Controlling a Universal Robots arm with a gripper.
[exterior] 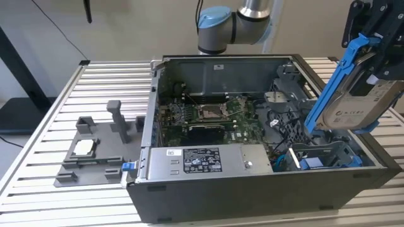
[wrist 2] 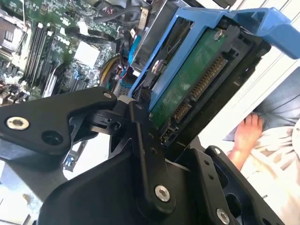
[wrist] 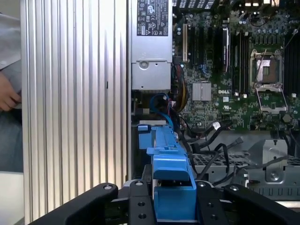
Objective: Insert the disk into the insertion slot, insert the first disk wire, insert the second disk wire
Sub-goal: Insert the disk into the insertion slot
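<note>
My gripper is shut on the disk, a silver drive in a blue carrier. It hangs tilted above the case's corner at the exterior view's right. In the second wrist view the disk's green circuit board and connector face the camera, with the gripper clamped on both sides. The first wrist view shows the carrier's blue edge between the gripper's black fingers. The insertion slot, a grey cage with blue fittings, sits open just below the disk. A blue cable and dark wires lie beside the cage.
The open case holds a motherboard and a grey labelled power-supply box. A grey fixture rests on the slatted table at the exterior view's left. A person's hand is close beside the table.
</note>
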